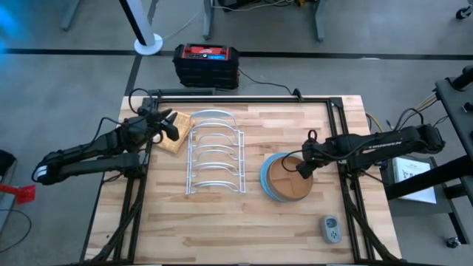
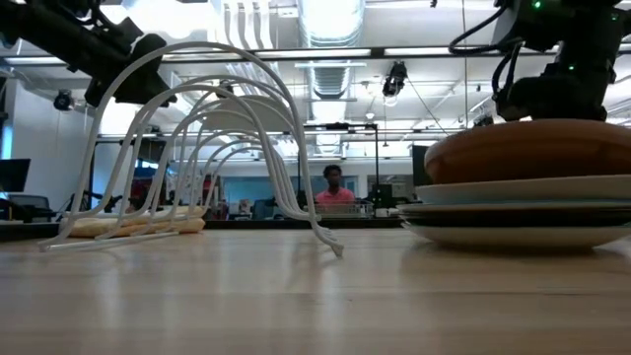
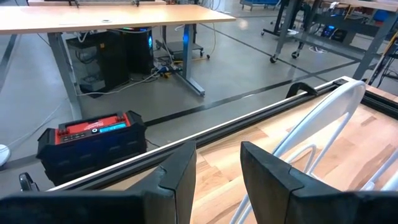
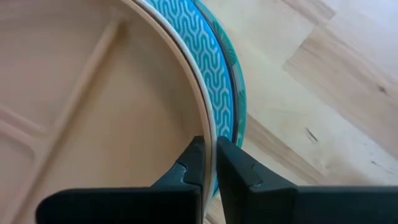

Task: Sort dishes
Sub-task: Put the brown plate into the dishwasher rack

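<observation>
A stack of plates sits on the table right of centre, with the brown wooden divided plate on top. Below it show a white rim and a blue patterned plate. In the low view the wooden plate lies on the paler plates. My right gripper is shut on the wooden plate's rim at the stack's right side. My left gripper is open and empty at the far left, over the tan block beside the white wire rack. My right gripper pinches the wooden plate's rim at the plate's right edge, one finger inside the plate and one outside. The fingers come from above, slanting in from the table's right. The plate lies flat on the stack.
The wire rack stands empty at the table's middle, its far end showing in the left wrist view. A small grey device lies near the front right corner. A red and black box sits on the floor beyond the far edge.
</observation>
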### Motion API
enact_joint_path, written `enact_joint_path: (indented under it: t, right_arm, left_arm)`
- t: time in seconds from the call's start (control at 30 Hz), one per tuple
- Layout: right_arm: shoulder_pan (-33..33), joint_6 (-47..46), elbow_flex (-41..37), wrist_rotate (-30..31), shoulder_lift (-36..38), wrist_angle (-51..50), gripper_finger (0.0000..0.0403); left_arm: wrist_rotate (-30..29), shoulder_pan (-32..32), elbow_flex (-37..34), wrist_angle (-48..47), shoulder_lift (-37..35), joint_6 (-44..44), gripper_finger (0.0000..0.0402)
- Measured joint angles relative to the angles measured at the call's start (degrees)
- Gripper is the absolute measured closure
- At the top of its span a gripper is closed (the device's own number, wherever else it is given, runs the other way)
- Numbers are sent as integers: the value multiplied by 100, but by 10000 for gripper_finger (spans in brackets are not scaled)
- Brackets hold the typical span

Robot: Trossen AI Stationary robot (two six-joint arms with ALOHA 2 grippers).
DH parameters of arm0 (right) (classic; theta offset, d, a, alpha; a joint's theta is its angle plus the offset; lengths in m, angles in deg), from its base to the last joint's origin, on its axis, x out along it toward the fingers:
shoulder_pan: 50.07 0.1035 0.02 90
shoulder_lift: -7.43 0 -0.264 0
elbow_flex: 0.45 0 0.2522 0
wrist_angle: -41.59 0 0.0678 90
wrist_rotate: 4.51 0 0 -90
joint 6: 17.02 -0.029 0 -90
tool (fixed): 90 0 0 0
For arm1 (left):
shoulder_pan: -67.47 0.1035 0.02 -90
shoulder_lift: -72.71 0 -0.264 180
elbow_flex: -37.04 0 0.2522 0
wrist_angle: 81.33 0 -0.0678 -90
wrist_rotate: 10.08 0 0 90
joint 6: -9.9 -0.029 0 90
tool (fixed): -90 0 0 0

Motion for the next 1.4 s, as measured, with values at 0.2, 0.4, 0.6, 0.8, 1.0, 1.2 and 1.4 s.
enact_joint_path:
  t: [0.2,0.4,0.6,0.8,1.0,1.2,1.4]
  right_arm:
    - [-1,103,127,170,13,-37,389]
    - [-2,96,128,169,12,-42,389]
    - [-2,92,128,310,3,-38,389]
    - [-2,209,128,577,3,-27,374]
    - [-2,275,124,768,3,-12,358]
    - [-2,318,87,854,3,-6,340]
    - [-2,536,88,879,3,-28,310]
  left_arm:
    - [0,0,0,2,16,0,286]
    - [0,0,13,4,16,0,286]
    - [0,0,12,2,16,0,286]
    - [0,0,12,0,16,0,286]
    - [0,0,13,2,16,0,286]
    - [0,0,11,0,16,0,286]
    - [0,0,13,0,16,0,286]
